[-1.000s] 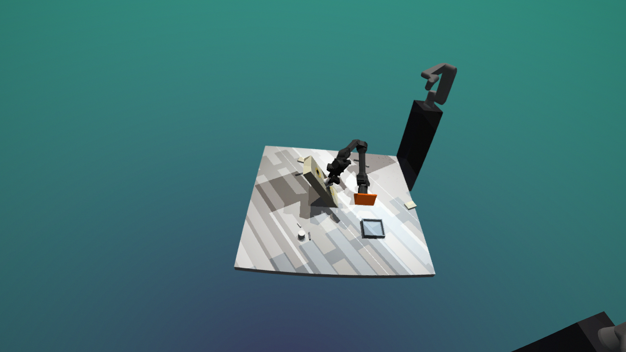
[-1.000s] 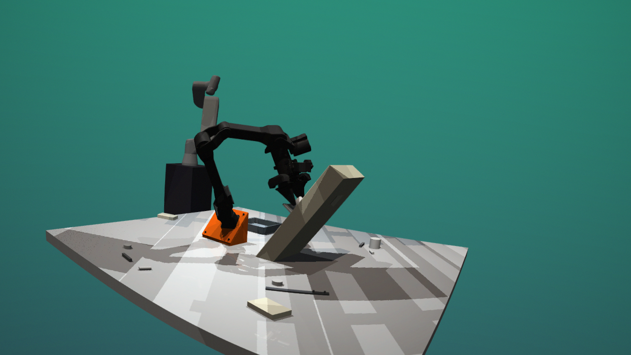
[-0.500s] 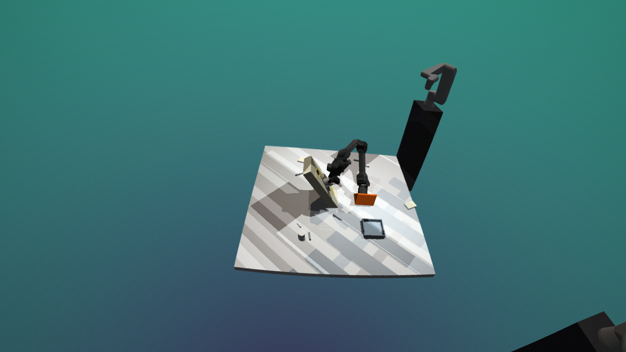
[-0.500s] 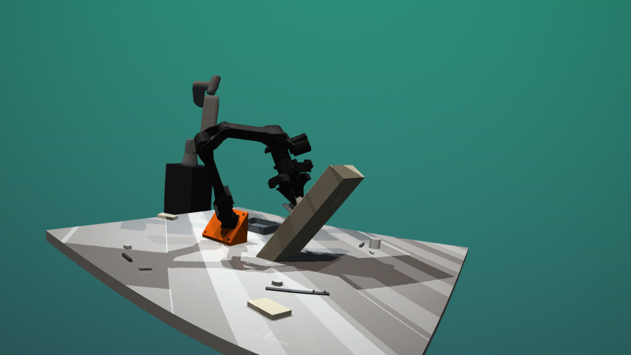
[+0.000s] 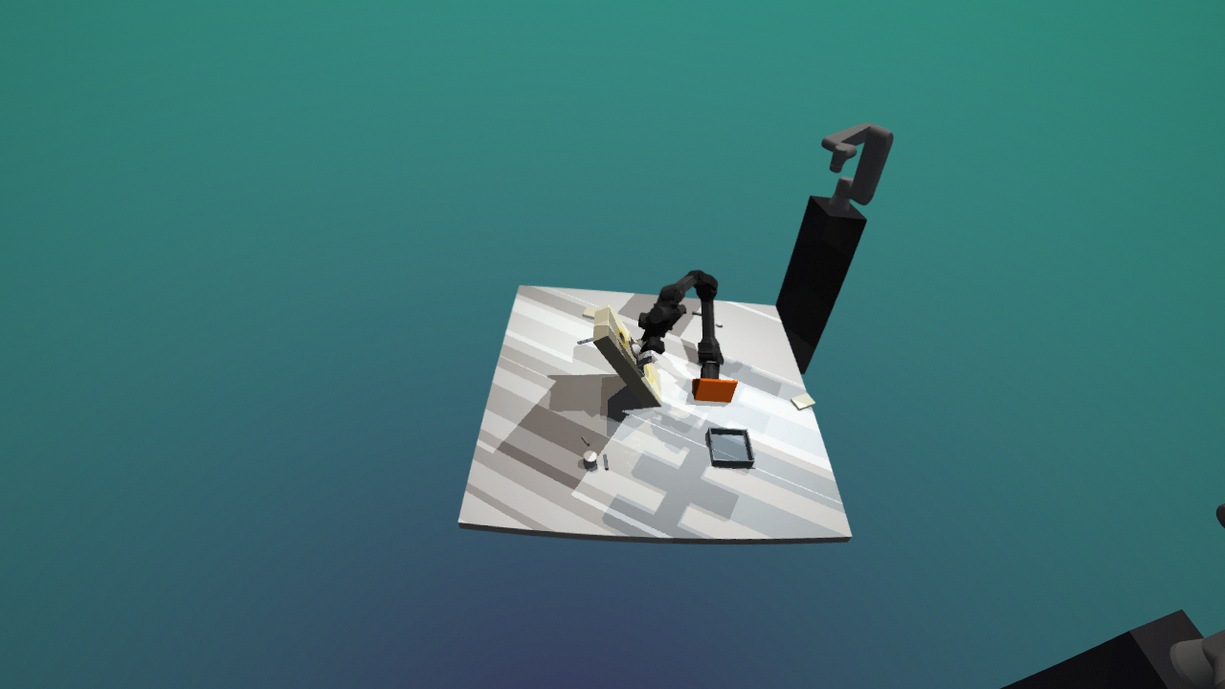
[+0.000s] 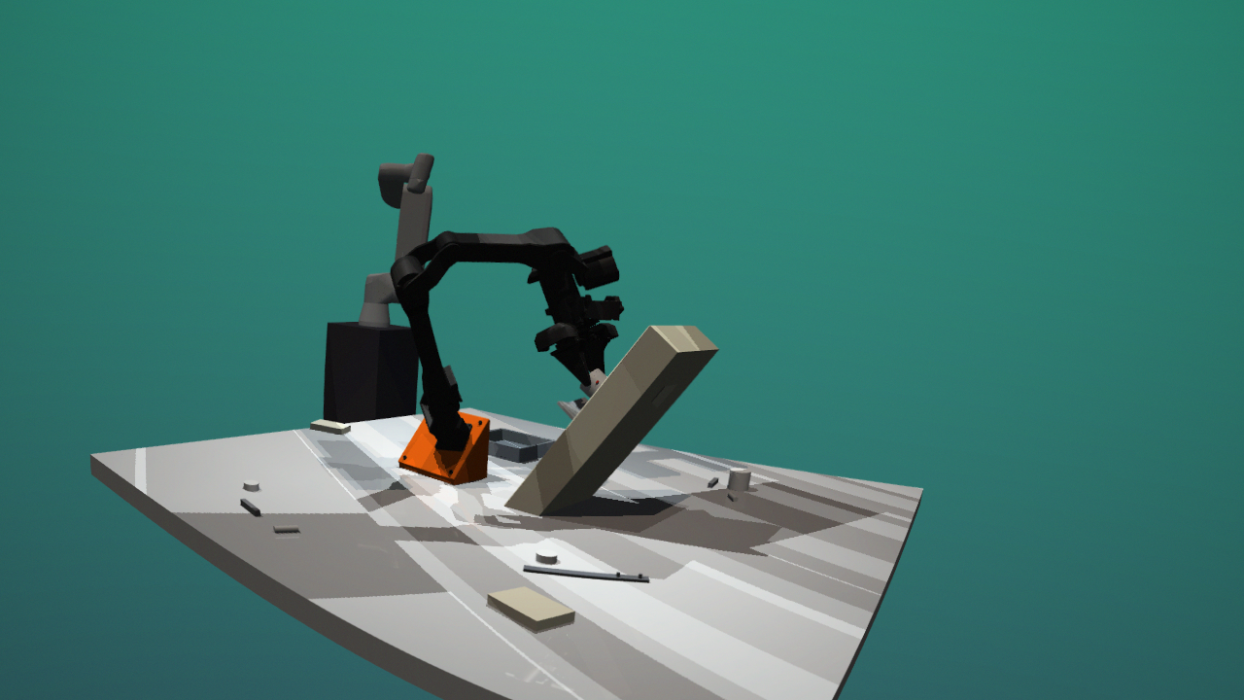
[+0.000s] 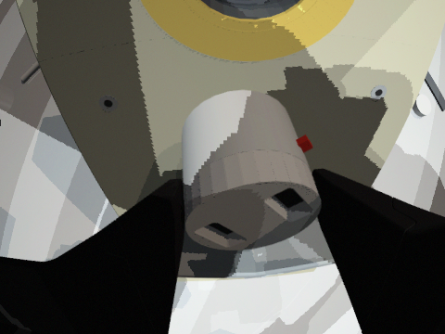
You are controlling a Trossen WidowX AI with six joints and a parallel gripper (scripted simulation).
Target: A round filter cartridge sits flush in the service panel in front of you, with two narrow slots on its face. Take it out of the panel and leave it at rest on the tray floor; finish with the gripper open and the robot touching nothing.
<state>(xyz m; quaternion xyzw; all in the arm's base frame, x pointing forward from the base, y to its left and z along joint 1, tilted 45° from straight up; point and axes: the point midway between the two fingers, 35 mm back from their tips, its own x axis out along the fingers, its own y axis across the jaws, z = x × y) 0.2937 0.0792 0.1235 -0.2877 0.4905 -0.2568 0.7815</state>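
The pale round cartridge (image 7: pixel 236 134) (image 6: pixel 597 379), with two slots in its end face and a small red tab on its side, is outside the panel's socket. My gripper (image 7: pixel 248 186) is shut on it, one black finger on each side. The tilted beige panel (image 5: pixel 628 373) (image 6: pixel 608 426) (image 7: pixel 162 70) stands behind it. A yellow ring (image 7: pixel 185 33) around a dark opening lies above the cartridge in the wrist view. Whether the cartridge touches the panel or its grey ledge (image 6: pixel 570 407) is unclear. The dark square tray (image 5: pixel 732 465) (image 6: pixel 519 454) stands away from the panel and holds nothing visible.
My arm's orange base (image 5: pixel 715 391) (image 6: pixel 473 439) stands to one side of the panel, near the tray. A white cylinder (image 5: pixel 589 458) (image 6: pixel 738 479) and small bars lie beyond the panel. A beige block (image 6: pixel 531 607) and a long dark bar (image 6: pixel 585 575) lie near another table edge.
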